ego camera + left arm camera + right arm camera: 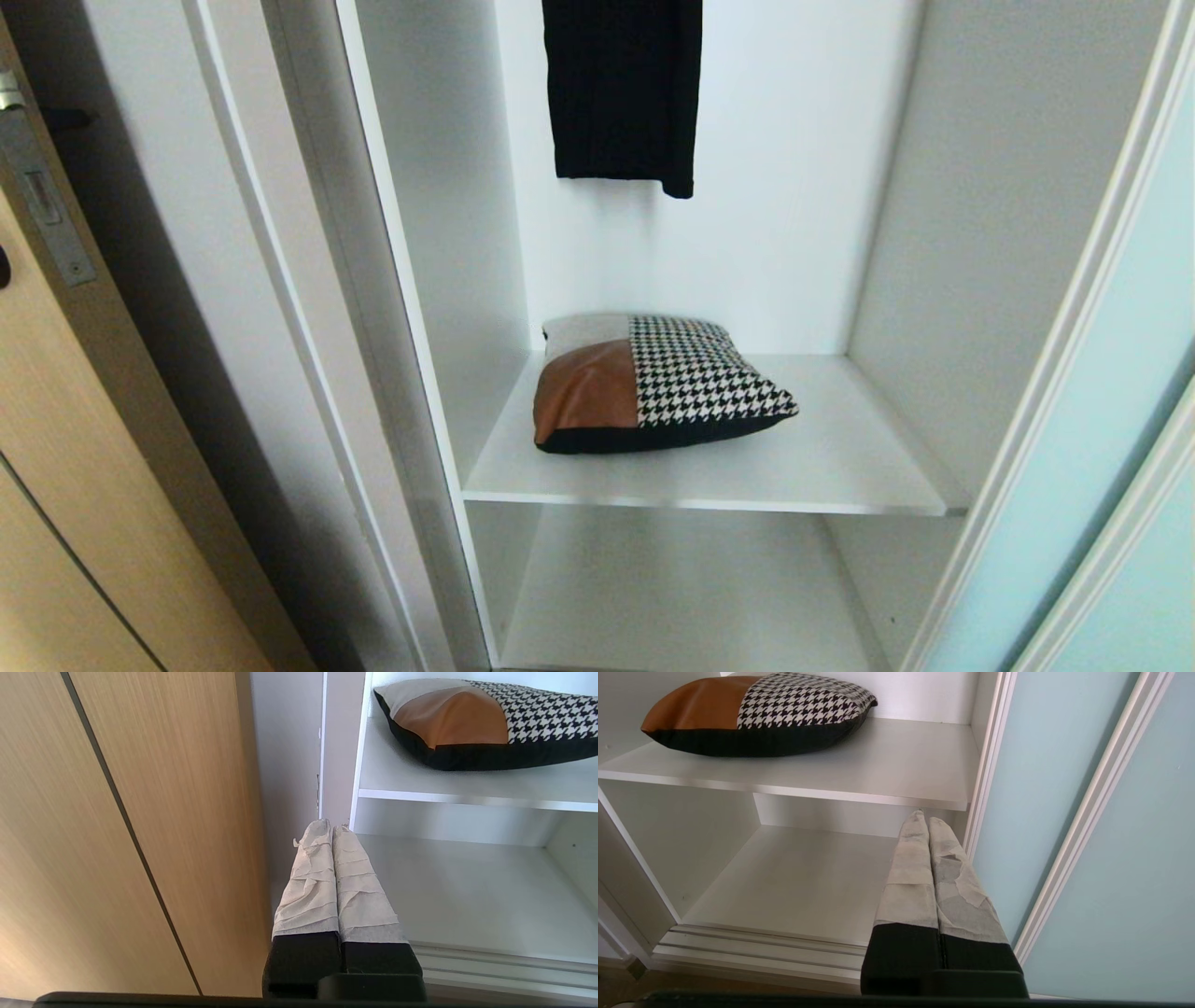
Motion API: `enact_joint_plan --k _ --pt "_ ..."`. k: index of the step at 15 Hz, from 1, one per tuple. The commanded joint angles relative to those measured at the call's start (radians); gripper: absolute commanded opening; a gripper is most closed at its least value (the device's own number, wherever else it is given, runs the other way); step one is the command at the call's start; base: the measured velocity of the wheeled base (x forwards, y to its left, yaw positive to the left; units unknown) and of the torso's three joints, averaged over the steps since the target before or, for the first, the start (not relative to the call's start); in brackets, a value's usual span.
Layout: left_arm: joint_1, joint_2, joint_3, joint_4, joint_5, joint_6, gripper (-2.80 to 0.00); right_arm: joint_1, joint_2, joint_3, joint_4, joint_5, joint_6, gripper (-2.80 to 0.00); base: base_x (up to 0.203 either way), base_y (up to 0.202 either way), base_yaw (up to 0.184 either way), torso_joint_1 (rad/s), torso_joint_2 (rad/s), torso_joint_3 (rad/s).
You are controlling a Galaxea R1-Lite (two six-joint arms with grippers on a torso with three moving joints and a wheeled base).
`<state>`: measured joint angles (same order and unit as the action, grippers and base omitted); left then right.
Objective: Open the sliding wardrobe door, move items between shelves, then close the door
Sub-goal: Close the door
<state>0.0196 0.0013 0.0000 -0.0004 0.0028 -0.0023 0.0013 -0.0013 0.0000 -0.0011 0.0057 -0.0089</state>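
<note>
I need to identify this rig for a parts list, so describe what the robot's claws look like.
Both look alike. The left claw has two long, tapering fingers wrapped in wrinkled, pale beige tape, set in black ribbed bases above a black housing. The right claw matches, but its tape is patchier, with torn, peeling pieces on one finger. No cables or markings show.

A black garment (623, 89) hangs at twelve o'clock against the white back wall, while a light wood hinged door (65, 485) with a metal latch plate (42, 201) stands at nine o'clock.
</note>
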Motion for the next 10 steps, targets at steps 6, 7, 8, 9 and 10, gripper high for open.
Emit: enact_joint_plan --k 6,7,8,9,10 --pt "0.000 0.000 0.002 0.000 0.000 -0.001 -2.80 0.000 -0.001 0.000 0.000 0.000 0.000 -2.80 -0.020 0.000 0.000 0.001 0.00 0.000" --pt "0.000 0.000 0.002 0.000 0.000 -0.001 -2.80 0.000 0.000 0.000 0.000 0.000 0.000 -2.80 -0.183 0.000 0.003 0.007 0.00 0.002" --pt "0.000 0.000 0.002 0.000 0.000 -0.001 -2.80 0.000 0.000 0.000 0.000 0.000 0.000 -2.80 -0.204 0.000 -0.002 0.001 0.01 0.002" --pt "0.000 0.000 0.002 0.000 0.000 -0.001 -2.80 0.000 0.000 0.000 0.000 0.000 0.000 -2.80 -0.197 0.000 0.000 0.003 0.00 0.005" --pt "0.000 0.000 0.002 0.000 0.000 -0.001 -2.80 0.000 0.000 0.000 0.000 0.000 0.000 -2.80 -0.195 0.000 0.001 -0.002 0.00 -0.002"
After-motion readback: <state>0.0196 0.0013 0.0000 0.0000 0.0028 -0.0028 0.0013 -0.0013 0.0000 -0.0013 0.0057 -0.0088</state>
